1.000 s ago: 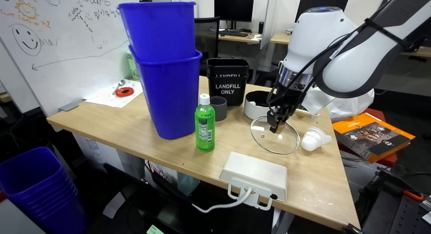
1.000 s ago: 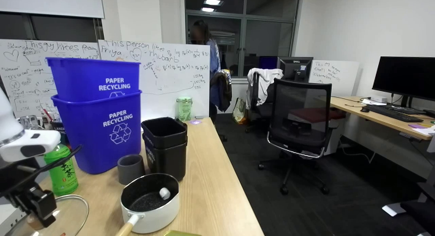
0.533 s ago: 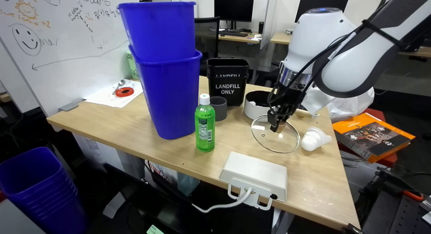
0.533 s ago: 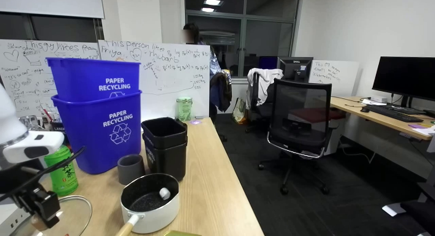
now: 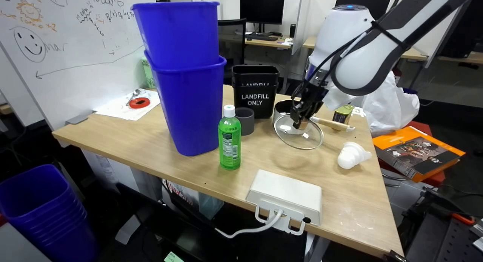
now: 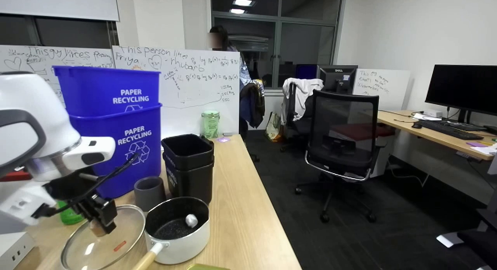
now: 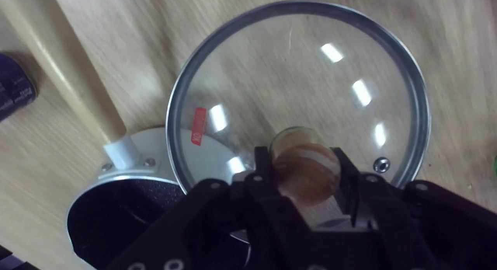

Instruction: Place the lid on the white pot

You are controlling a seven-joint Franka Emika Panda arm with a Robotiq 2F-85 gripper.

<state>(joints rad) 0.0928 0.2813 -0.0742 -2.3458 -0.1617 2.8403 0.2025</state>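
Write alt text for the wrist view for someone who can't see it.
A black pincer grips the brown knob of a clear round lid. The white pot, partly hidden at lower left, is uncovered, its wooden handle reaching toward top left.

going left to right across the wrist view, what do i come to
Dark blue can, wooden handle, white pot, glass lid, then a green sliver at the right edge.

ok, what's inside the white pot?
In an exterior view, a small whitish object, kind unclear, lies in the white pot; its near wall hides part of the inside.
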